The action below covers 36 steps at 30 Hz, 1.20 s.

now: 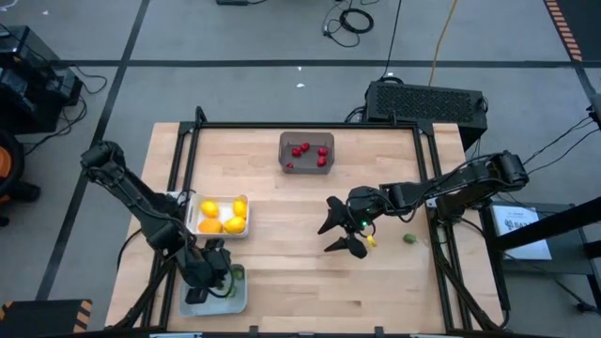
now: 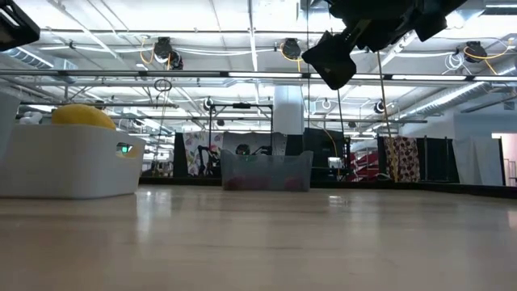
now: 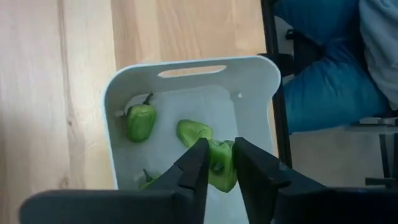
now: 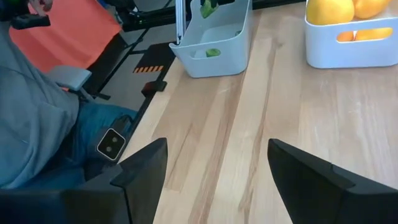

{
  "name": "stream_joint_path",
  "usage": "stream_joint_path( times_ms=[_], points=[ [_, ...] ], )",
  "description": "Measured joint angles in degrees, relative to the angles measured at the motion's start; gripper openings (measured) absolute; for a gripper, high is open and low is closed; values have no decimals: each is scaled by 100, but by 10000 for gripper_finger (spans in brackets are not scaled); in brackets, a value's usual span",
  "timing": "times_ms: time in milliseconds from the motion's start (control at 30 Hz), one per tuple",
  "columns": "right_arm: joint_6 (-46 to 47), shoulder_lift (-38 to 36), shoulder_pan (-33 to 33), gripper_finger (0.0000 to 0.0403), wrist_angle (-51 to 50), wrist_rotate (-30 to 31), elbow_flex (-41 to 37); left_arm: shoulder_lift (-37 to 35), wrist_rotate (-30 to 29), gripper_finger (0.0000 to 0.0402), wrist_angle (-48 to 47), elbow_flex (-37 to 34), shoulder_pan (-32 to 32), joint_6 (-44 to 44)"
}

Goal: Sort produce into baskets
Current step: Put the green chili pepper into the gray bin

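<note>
Here, from left to right across the tabletop (image 1: 300,272):

Left gripper (image 3: 217,163): over the light grey-blue tray (image 3: 252,84) at the near left corner, fingers (image 3: 193,171) pinching a green piece (image 3: 219,168) well above the tray floor.
Green pieces in tray: a small pepper (image 3: 140,121) near the far wall, another green piece (image 3: 194,132) just beyond the fingertips, a third partly hidden under the left finger.
Left arm (image 1: 131,192): reaches from the left edge, bent at the elbow, wrist pointing down into the tray.
White tray (image 1: 192,214): just beyond the grey-blue tray, holding yellow and orange rounds (image 1: 223,216).
Dark grey bin (image 1: 306,153): at the far middle, holding red berries (image 1: 302,149).
Right gripper (image 1: 344,228): above bare wood right of centre, fingers (image 4: 144,169) spread wide, nothing between them.
Right arm (image 1: 460,183): stretched in low from the right edge, wrist turned leftward.
Loose green piece (image 1: 410,238): on the tabletop to the right of the right gripper, apart from its fingers.
</note>
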Motion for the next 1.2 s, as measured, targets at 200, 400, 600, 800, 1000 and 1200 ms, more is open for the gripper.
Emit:
stream_joint_path(
  times_ms=[200,400,600,800,1000,1200],
  points=[
    [11,0,0,267,-11,-1,-4,0,-189,130,-84,0,4,-289],
    [38,0,2,267,-165,-4,-4,0,-245,164,-99,-1,41,-149],
    [280,0,2,267,-695,-9,-4,0,-1481,166,208,-2,269,1326],
    [418,0,2,267,-1563,-76,-4,0,-2432,166,1492,-2,861,3821],
    [1177,0,2,267,-3287,-323,-4,215,-2484,166,2664,-2,1657,5212],
    [1764,0,-11,267,-5328,-291,-4,899,-1876,166,3665,-2,2451,5959]
  ],
)
